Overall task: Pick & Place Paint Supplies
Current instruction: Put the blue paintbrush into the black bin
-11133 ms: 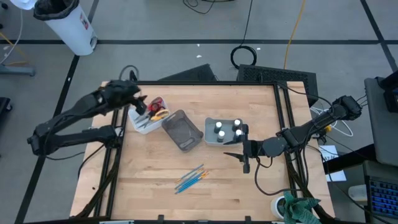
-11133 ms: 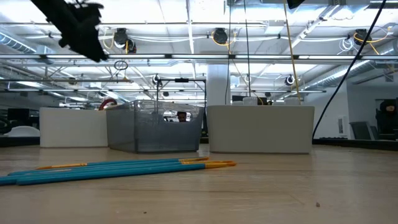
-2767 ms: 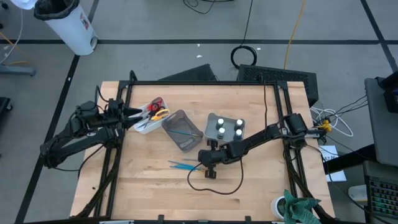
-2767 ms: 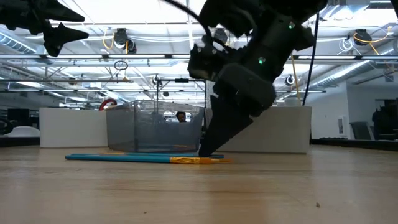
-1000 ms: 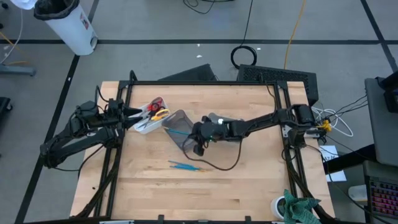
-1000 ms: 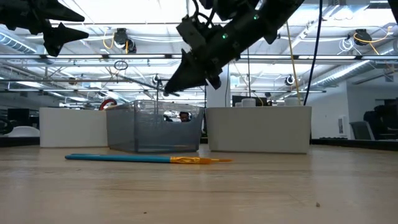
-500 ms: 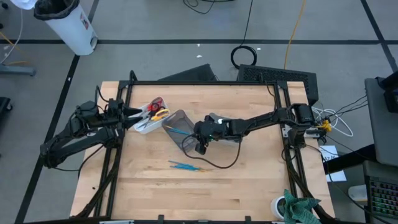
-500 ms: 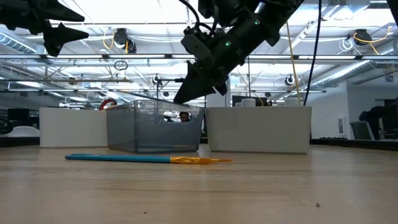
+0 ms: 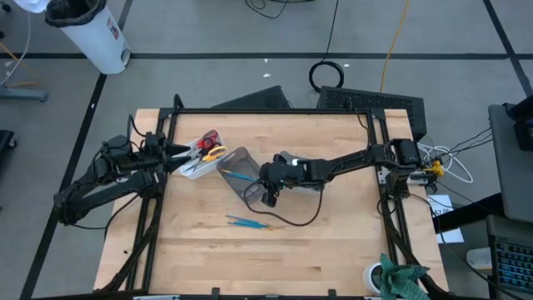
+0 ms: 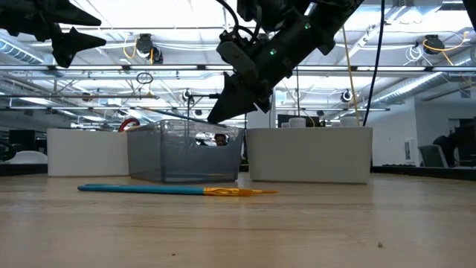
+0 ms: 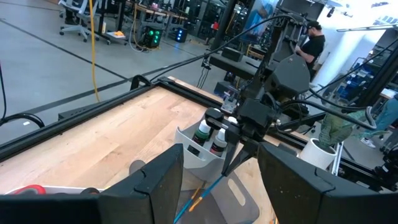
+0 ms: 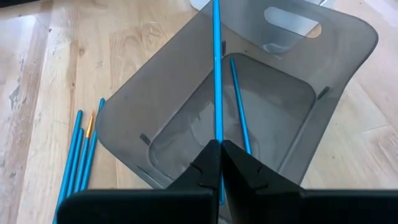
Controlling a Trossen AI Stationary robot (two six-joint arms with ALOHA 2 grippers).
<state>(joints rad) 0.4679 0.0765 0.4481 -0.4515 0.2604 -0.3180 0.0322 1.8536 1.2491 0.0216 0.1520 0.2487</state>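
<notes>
The right gripper (image 9: 265,197) hangs over the smoky translucent bin (image 12: 323,68) near the middle of the tabletop (image 9: 333,250), its fingers (image 12: 245,165) pressed together on a blue paintbrush (image 12: 216,74) that slants down across the bin's open top. A second blue brush (image 12: 240,106) lies on the bin's floor. Four more blue brushes (image 9: 247,222) rest on the bare wood just toward the front edge from the bin. Beside the bin, toward the right edge, a white tray (image 11: 202,155) holds small dark bottles with white caps (image 11: 217,140). The left gripper (image 9: 171,152) waits by the left edge with its fingers apart, beside a white tray of red and yellow-handled scissors (image 9: 210,147).
</notes>
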